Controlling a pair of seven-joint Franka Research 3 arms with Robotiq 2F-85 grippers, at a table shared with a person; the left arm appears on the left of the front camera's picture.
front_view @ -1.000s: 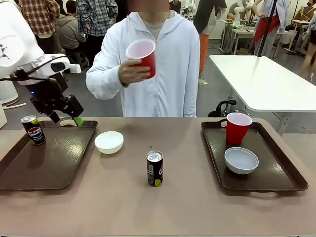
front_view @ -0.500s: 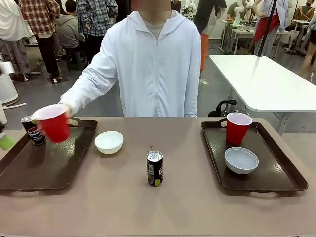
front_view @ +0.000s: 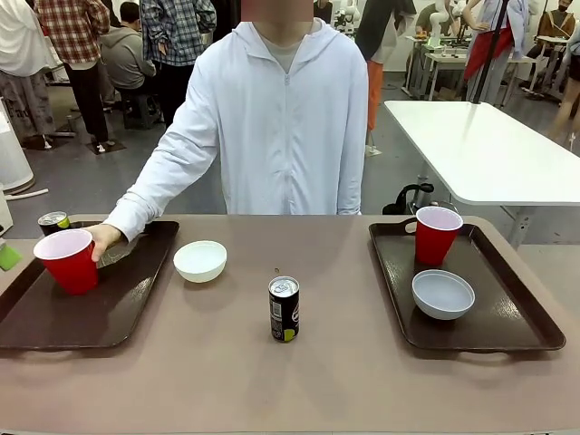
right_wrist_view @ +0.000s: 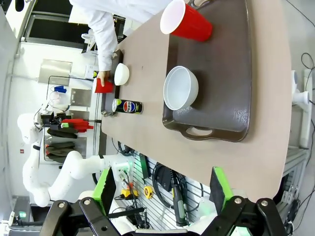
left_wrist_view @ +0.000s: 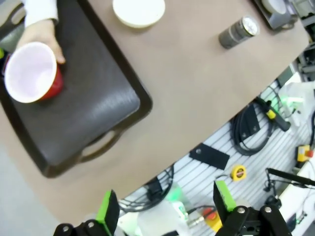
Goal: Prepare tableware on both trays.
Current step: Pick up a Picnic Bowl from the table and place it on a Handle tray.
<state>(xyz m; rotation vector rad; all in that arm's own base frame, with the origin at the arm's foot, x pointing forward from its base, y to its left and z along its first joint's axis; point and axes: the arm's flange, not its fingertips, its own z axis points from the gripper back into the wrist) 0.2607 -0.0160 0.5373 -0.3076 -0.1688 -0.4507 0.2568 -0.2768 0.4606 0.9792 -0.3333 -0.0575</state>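
Your left claw (left_wrist_view: 165, 204) and right claw (right_wrist_view: 162, 188) stand apart, empty. The person's hand (front_view: 101, 240) holds the red cup (front_view: 68, 260) on the left tray (front_view: 127, 308); fetching the bowl (front_view: 200, 260) beside it now risks striking that hand.

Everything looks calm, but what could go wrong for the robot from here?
The person's hand holds the red cup on the left tray; the left pincer, open above, could hit it if it came down now. The can standing alone mid-table is tall and narrow, so a clumsy grab might topple it.

Table (front_view: 181, 381) bears left tray (front_view: 54, 317), right tray (front_view: 399, 272), bowl (front_view: 200, 260), can (front_view: 284, 309).
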